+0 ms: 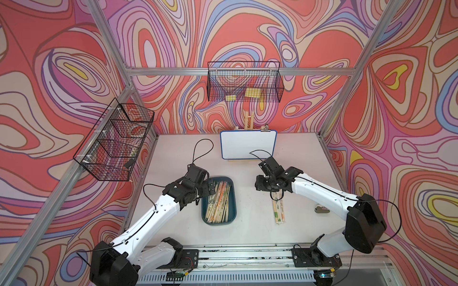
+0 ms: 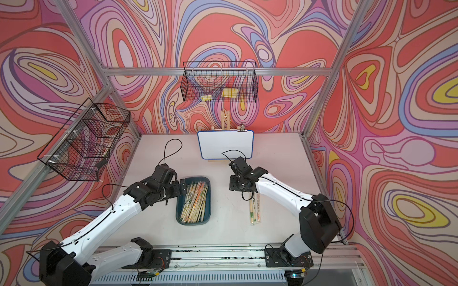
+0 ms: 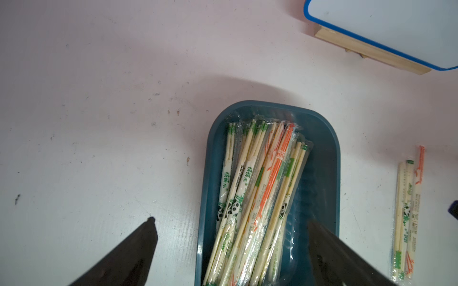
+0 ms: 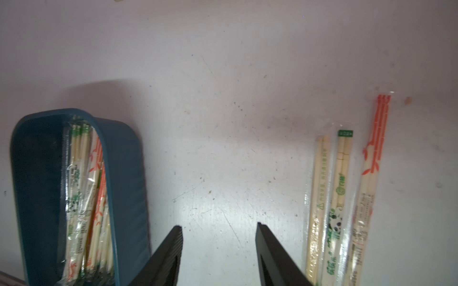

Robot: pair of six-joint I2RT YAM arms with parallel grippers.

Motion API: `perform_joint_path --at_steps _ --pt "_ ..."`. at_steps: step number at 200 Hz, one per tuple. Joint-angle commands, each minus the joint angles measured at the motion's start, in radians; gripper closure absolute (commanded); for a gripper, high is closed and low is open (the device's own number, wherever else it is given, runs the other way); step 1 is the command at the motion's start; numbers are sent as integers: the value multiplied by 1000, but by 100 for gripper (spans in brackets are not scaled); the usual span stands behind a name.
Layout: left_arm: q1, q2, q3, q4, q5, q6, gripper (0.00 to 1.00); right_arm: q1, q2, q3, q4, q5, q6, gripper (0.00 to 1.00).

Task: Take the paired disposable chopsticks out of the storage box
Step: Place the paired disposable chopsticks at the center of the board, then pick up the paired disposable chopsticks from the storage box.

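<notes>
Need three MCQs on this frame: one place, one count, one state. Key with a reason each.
1. Where do the chopstick pairs outside the storage box lie?
A) in a wire basket B) on the table C) on the whiteboard
2. How many lie there?
A) one B) six C) three
3. The right gripper is:
A) open, empty B) shut on a pair C) out of view
Key: B, sleeves lie flat on the tabletop; C, three sleeves side by side; A, jaws apart, nothing between.
</notes>
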Motion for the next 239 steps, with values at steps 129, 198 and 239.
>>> perform_joint_path --at_steps 129,198,239 --pt "193 -42 -28 -32 -4 89 0 274 200 253 146 15 216 46" --pt "227 -47 -39 -26 1 88 0 359 402 366 166 48 332 49" --pt "232 -46 -47 -23 14 81 0 365 476 395 160 56 360 53"
